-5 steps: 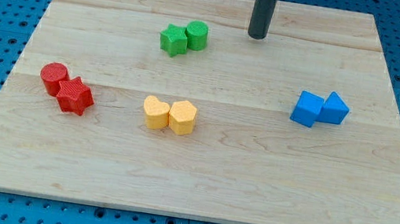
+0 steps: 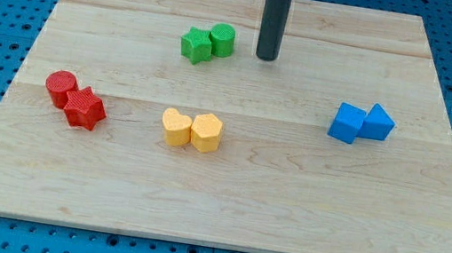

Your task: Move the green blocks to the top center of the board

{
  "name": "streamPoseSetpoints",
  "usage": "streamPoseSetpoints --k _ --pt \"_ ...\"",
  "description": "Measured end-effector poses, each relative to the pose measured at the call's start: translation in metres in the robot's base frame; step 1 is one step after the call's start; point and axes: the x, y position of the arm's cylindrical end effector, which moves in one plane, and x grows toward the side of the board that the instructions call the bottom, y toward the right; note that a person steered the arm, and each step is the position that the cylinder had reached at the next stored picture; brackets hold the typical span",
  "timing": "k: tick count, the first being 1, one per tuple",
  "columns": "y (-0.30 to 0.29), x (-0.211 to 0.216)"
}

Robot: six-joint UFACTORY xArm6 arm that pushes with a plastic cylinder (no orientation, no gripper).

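Note:
A green star block (image 2: 194, 45) and a green cylinder (image 2: 222, 39) sit touching each other in the upper middle of the wooden board (image 2: 224, 198), slightly to the view's left of centre. My tip (image 2: 266, 57) rests on the board just to the view's right of the green cylinder, a small gap apart from it. The dark rod rises straight up out of the view's top.
A red cylinder (image 2: 59, 86) and red star (image 2: 84, 109) sit at the view's left. Two yellow blocks (image 2: 191, 129) lie near the middle. Two blue blocks (image 2: 361, 122) sit at the view's right. Blue pegboard surrounds the board.
My tip has moved toward the view's left and bottom, closer to the green cylinder. No block has moved.

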Motion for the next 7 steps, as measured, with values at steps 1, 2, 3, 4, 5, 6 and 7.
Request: streamPoseSetpoints --k 1,2,3,4,5,6,7 --pt "0.000 0.001" --pt "0.000 0.001" --pt "-0.008 0.001" --pt "-0.022 0.023" --pt "-0.047 0.065" --pt "-0.075 0.095" --pt "-0.124 0.077"
